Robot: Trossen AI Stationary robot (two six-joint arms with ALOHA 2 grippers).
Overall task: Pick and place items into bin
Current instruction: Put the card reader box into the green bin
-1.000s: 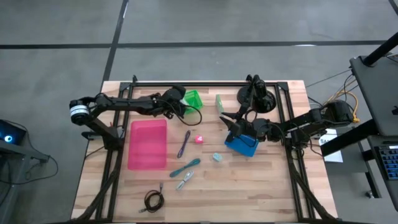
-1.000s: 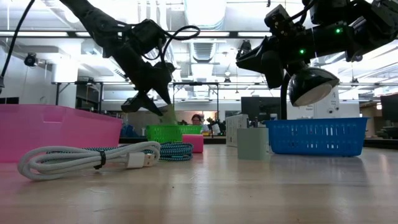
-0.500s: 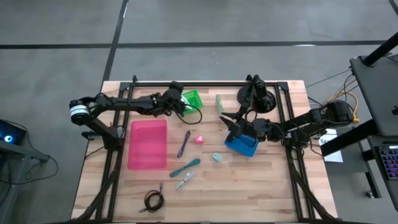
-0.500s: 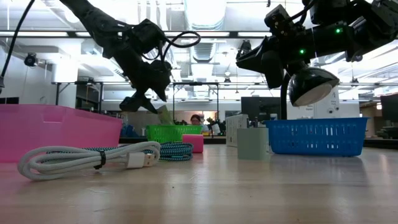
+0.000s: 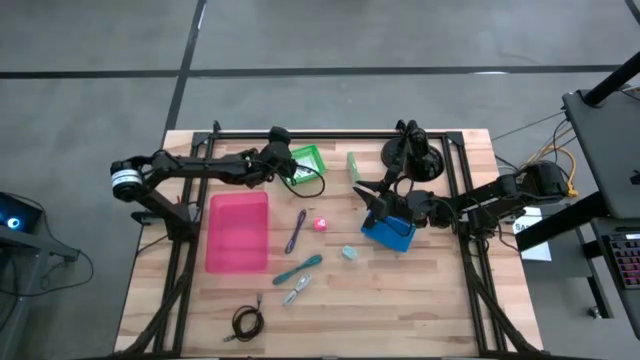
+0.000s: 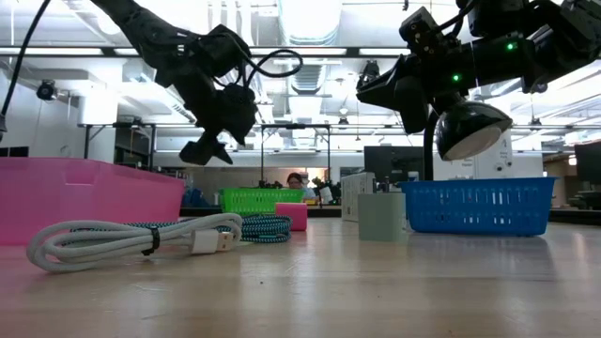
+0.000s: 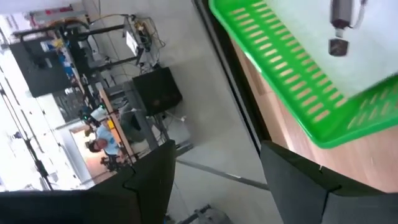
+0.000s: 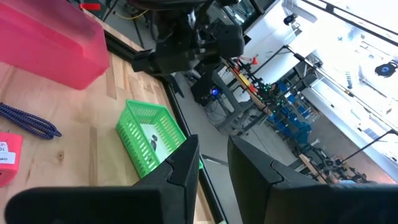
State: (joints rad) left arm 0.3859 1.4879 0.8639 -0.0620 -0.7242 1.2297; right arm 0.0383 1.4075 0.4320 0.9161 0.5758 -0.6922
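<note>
The left claw (image 5: 281, 158) hangs open and empty above the green basket (image 5: 309, 160), upper centre of the high view; a release there looks complete. The right claw (image 5: 372, 198), fingers nearly closed, holds nothing visible over the blue basket (image 5: 387, 233). Next: fetch the pen (image 5: 296, 230) mid-tabletop (image 5: 440, 300). An office lies beyond.

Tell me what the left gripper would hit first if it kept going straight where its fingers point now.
Probably nothing on the table: the left gripper, fingers open, aims past the green slatted plastic basket beside its line and over the table's edge, toward the grey floor. Depth is unclear.
</note>
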